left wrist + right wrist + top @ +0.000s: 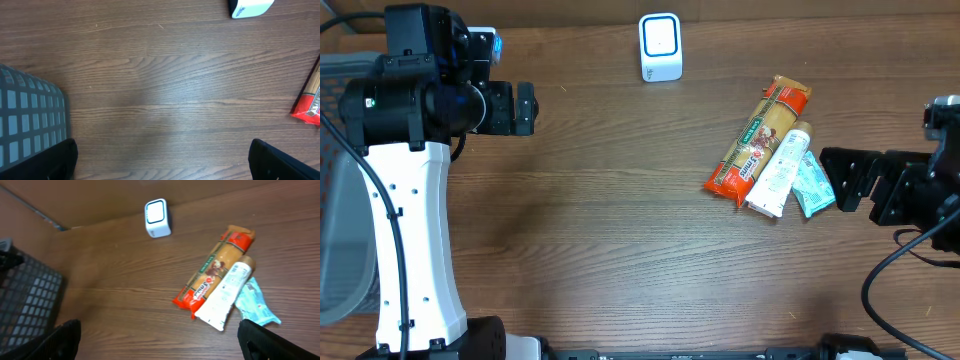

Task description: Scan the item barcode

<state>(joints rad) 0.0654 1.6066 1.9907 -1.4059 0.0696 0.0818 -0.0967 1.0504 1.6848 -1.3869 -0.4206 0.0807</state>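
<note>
**A:** How are we holding the right jaws?

**B:** We are holding them wide apart, and only bare worktop (pixel 125 330) is showing between them.

**A:** What is lying closest to them?

**B:** A teal sachet (pixel 256 304) is lying just ahead, towards the right-hand jaw. A white tube (pixel 224 296) is lying just beside it, on the side towards the left-hand jaw. Past that, an orange pasta packet (pixel 212 272) is lying lengthwise against the tube. All three are resting flat, clear of the jaws. The print is showing too small for us to pick out a barcode.

**A:** And further out?

**B:** The white scanner (pixel 157 218) is standing well beyond the packet, ahead and nearer the left-hand jaw. A grey mesh basket (pixel 27 305) is sitting off to that same side.

**A:** What about the left jaws?

**B:** We are holding those wide as well, over bare wood. The basket's corner is showing just beside the left-hand jaw. The packet's red end is poking in ahead of the right-hand jaw. The scanner is standing farthest off, ahead and to the right, and the frame edge is cutting it.
</note>
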